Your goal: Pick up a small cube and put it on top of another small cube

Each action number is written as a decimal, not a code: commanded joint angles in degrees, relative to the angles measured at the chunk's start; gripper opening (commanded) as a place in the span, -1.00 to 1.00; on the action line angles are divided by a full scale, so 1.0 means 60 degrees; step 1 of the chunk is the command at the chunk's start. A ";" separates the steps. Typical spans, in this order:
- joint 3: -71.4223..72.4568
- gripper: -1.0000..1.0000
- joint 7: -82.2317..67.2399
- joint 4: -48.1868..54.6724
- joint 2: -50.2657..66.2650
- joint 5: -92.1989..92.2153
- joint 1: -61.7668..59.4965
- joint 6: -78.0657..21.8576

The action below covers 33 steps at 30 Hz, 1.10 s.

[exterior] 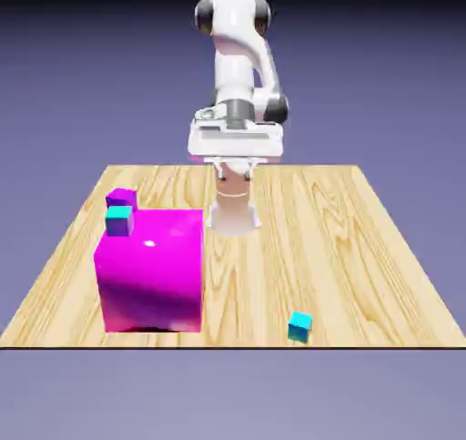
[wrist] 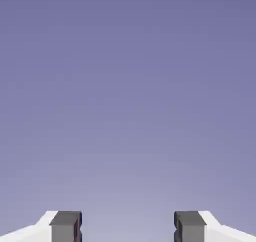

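Gripper [wrist: 128, 228] spread wide, empty, facing backdrop only. Tiny teal cube [exterior: 299, 326] well off the big magenta block [exterior: 151, 270]; twin teal cube [exterior: 119, 220] touching it. Risky: clipping that block, or grabbing small purple cube [exterior: 122, 197] behind.

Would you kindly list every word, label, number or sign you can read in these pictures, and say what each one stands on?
None: no readable text shows in either view.
The big magenta block, two small teal cubes, small purple cube, wooden table and white arm are plain.
The hand view shows only the backdrop between the open gripper tips.
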 commanded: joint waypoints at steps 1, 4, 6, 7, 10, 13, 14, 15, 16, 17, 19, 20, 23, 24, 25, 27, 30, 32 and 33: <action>0.0127 0.00 0.0155 0.0297 0.0347 0.0002 -0.0073 -0.0318; 0.0506 0.00 0.0618 0.1185 0.1385 0.0009 -0.0291 -0.1272; 0.0758 0.00 0.0927 0.1777 0.2077 0.0013 -0.0436 -0.1907; 0.0885 0.00 0.1081 0.2073 0.2423 0.0015 -0.0509 -0.2225; 0.1264 0.00 0.1544 0.2961 0.3461 0.0022 -0.0726 -0.3178; 0.1643 0.00 0.2007 0.3850 0.4499 0.0028 -0.0944 -0.4131; 0.1769 0.00 0.2162 0.4146 0.4846 0.0030 -0.1017 -0.4449; 0.1895 0.00 0.2316 0.4442 0.5192 0.0032 -0.1090 -0.4767; 0.2022 0.00 0.2470 0.4738 0.5538 0.0034 -0.1162 -0.5085; 0.2148 0.00 0.2625 0.5034 0.5884 0.0037 -0.1235 -0.5403; 0.2401 0.00 0.2934 0.5626 0.6576 0.0041 -0.1380 -0.6038; 0.2527 0.00 0.3088 0.5923 0.6922 0.0043 -0.1453 -0.6356; 0.2906 0.00 0.3551 0.6811 0.7960 0.0049 -0.1671 -0.7309; 0.3032 0.00 0.3706 0.7107 0.8306 0.0052 -0.1743 -0.7627; 0.3159 0.00 0.3860 0.7403 0.8652 0.0054 -0.1816 -0.7945; 0.3411 0.00 0.4169 0.7995 0.9345 0.0058 -0.1961 -0.8580; 0.3790 0.00 0.4632 0.8884 1.0383 0.0065 -0.2179 -0.9534; 0.4043 0.00 0.4941 0.9476 1.1075 0.0069 -0.2324 -1.0169; 0.4169 0.00 0.5095 0.9772 1.1421 0.0071 -0.2397 -1.0487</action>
